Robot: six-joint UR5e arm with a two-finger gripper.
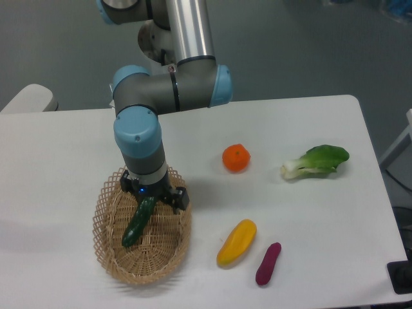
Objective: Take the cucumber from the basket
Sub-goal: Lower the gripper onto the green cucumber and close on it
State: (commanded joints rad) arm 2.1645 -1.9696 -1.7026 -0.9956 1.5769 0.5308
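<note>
Just above the basket (109, 248) on the white bench (64, 148) — jaws of the gripper (149, 201) open around the upper end of the cucumber (139, 222). Cucumber tilted, lower end over the basket floor, contact there unclear. Well apart on the bench — orange (236, 158), bok choy (315, 161), yellow pepper (236, 243), purple vegetable (268, 264).

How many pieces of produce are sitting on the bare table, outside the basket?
4. An orange near the table's middle, a bok choy to its right, a yellow pepper near the front, and a purple vegetable beside it. The arm may hide others.
</note>
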